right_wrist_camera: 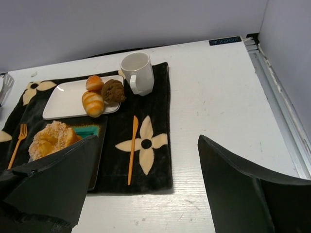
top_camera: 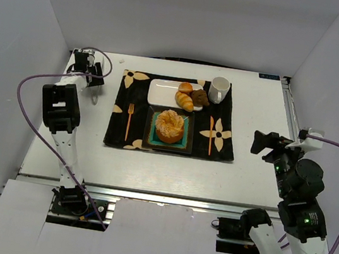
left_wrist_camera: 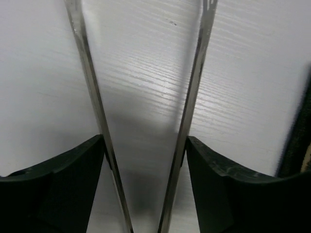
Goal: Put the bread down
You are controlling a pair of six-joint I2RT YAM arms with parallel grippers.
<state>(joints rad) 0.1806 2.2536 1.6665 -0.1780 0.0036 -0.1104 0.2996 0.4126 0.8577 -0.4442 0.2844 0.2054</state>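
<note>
- The right fingers [right_wrist_camera: 147, 141] gape wide and empty beside the black flowered mat [top_camera: 217, 150], apparently held clear of the setting.
- The bread [top_camera: 169, 126] sits centred on the teal square plate [top_camera: 183, 143], between the orange fork [top_camera: 129, 121] and orange knife [top_camera: 210, 135]. It looks placed.
- Behind it, the white tray [top_camera: 162, 92] carries the croissant [top_camera: 184, 100] and muffin [top_camera: 200, 97].
- Far left, the left fingers [left_wrist_camera: 145, 141] are letting go of metal tongs [left_wrist_camera: 192, 97]. The blades are spread and empty over the bare table [left_wrist_camera: 243, 73], probably the tool for lifting pastry unsquashed.
</note>
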